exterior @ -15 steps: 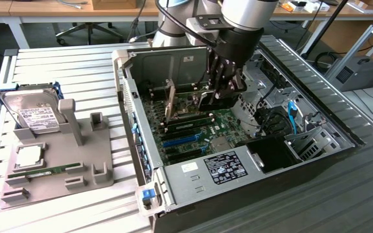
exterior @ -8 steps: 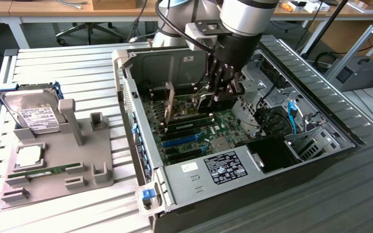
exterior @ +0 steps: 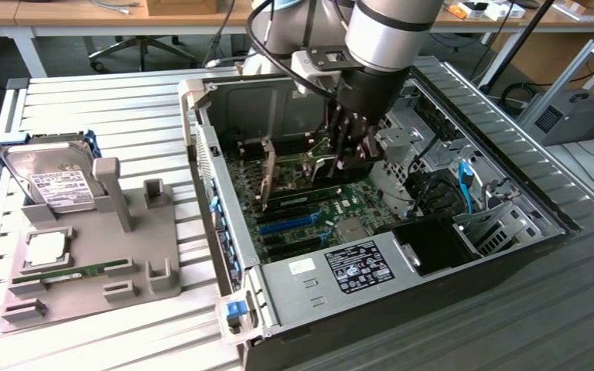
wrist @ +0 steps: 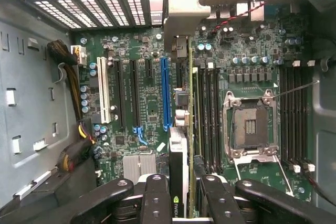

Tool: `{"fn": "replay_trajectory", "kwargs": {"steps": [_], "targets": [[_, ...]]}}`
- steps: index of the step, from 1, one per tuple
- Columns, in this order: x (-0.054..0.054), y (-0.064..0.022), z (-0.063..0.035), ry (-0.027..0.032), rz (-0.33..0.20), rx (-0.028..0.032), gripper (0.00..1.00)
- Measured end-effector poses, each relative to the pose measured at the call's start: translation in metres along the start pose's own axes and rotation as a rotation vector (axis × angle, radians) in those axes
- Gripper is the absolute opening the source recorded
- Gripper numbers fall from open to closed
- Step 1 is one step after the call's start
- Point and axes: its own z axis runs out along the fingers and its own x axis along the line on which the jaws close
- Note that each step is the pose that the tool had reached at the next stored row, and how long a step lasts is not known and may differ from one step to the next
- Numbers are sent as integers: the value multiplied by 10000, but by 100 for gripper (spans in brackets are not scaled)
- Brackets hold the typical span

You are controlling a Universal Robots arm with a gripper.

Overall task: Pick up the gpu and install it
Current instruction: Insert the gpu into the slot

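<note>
The gpu (wrist: pixel 180 145) stands on edge between my fingers, running from them to its silver bracket (wrist: pixel 181 19) at the case's rear wall. My gripper (wrist: pixel 184 205) is shut on the card's upper edge, one black finger (wrist: pixel 156 198) on each side. It sits just beside the long blue slot (wrist: pixel 165 93) on the motherboard; whether it is seated in a slot I cannot tell. In the exterior view, my gripper (exterior: pixel 340 158) reaches down inside the open computer case (exterior: pixel 513 197), with the dark card (exterior: pixel 299 185) below it.
A grey fixture (exterior: pixel 137 232) at the exterior view's left holds a silver hard drive (exterior: pixel 55 174) in a blue frame, a processor chip (exterior: pixel 47 249) and a green memory stick (exterior: pixel 75 272). Around the card are a white slot (wrist: pixel 103 95), the processor socket (wrist: pixel 251 127) and cable bundles (wrist: pixel 68 72).
</note>
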Motion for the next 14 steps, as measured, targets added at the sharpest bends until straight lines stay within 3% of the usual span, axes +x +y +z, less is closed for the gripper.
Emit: {"fn": "replay_trajectory", "kwargs": {"steps": [14], "targets": [[8,84,144,-41,-2,53,27]]}}
